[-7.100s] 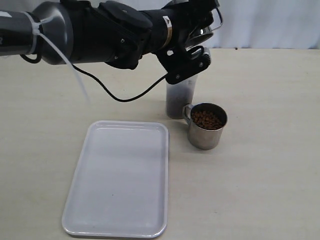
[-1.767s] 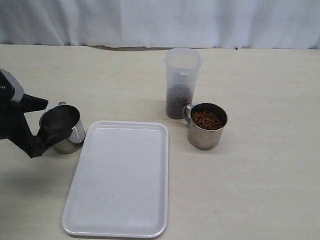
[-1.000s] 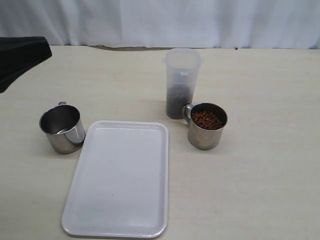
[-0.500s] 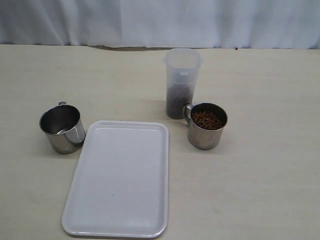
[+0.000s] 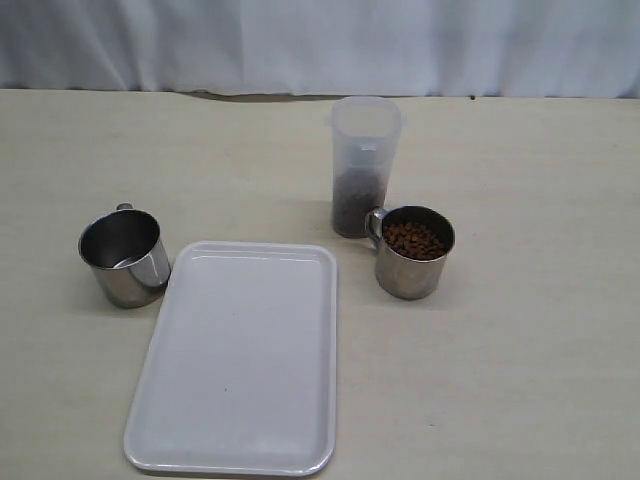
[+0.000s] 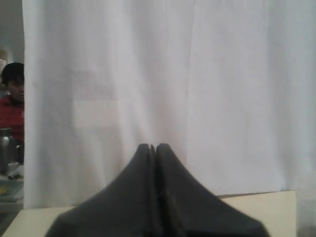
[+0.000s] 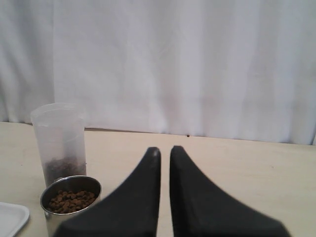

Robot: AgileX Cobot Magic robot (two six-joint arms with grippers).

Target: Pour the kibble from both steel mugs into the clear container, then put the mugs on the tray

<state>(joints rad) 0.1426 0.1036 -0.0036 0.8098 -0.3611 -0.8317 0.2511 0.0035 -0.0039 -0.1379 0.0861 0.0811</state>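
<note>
An empty steel mug (image 5: 124, 258) stands upright on the table just left of the white tray (image 5: 240, 355), which holds nothing. The other steel mug (image 5: 413, 252) is full of kibble (image 5: 414, 239) and stands right beside the clear container (image 5: 362, 165), whose bottom part holds dark kibble. Neither arm shows in the exterior view. My left gripper (image 6: 152, 146) is shut and empty, facing the white curtain. My right gripper (image 7: 165, 149) is shut with only a thin slit between its fingers, empty, hovering away from the full mug (image 7: 69, 200) and the container (image 7: 59, 138).
A white curtain (image 5: 320, 45) closes off the far edge of the beige table (image 5: 540, 330). A corner of the tray (image 7: 11, 215) shows in the right wrist view. A person in red (image 6: 11, 106) sits beyond the curtain's edge.
The left arm let go of the empty mug beside the tray and withdrew up and left out of the exterior view. The full mug, container and tray have not moved.
</note>
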